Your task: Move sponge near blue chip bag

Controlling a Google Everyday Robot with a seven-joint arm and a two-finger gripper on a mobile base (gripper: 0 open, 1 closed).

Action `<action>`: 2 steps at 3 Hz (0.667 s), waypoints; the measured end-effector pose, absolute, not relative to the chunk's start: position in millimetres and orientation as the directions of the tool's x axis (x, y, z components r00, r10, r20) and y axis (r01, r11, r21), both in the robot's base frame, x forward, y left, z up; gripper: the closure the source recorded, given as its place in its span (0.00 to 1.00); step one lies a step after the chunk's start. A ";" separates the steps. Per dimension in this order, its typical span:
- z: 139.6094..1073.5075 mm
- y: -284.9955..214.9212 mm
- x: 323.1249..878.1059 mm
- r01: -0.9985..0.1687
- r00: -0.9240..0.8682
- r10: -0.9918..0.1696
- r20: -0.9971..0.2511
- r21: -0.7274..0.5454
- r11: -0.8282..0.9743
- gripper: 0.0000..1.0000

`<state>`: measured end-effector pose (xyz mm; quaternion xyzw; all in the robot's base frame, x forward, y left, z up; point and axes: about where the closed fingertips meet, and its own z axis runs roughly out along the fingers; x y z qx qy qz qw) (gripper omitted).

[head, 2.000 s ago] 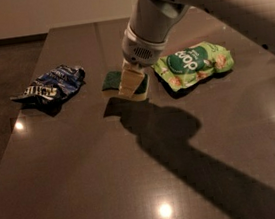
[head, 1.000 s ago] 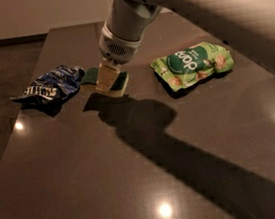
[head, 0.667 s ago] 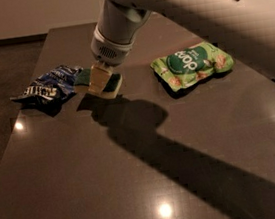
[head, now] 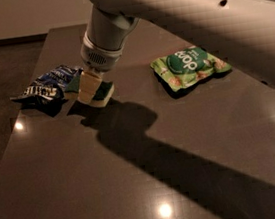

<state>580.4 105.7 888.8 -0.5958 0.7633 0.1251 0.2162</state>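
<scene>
Sponge (head: pixel 104 91) is what we find left of centre in the frame, its dark green top over a pale yellow layer, on or just above the dark table (head: pixel 138 192); we cannot tell whether it rests on the surface. The gripper (head: pixel 90 89) comes down onto it from above, and its pale fingers (head: pixel 86 86) are opening to release the sponge, one of them covering the sponge's left part.

Just to the left lies the blue chip bag (head: pixel 46 86), crumpled, with white lettering. The sponge is right beside the bag's right edge, though we cannot tell whether the two touch.

Further right, well apart from the sponge, we see a bright green snack bag (head: pixel 190 67) lying flat with a round dark green logo. The robot's pale arm (head: pixel 190 13) reaches in from the upper right of the frame and throws a broad shadow (head: pixel 147 145) across the table toward the lower right.
</scene>
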 end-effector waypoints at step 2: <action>888.8 106.2 579.8 -0.964 -0.195 -0.856 -0.479 -0.067 0.257 0.00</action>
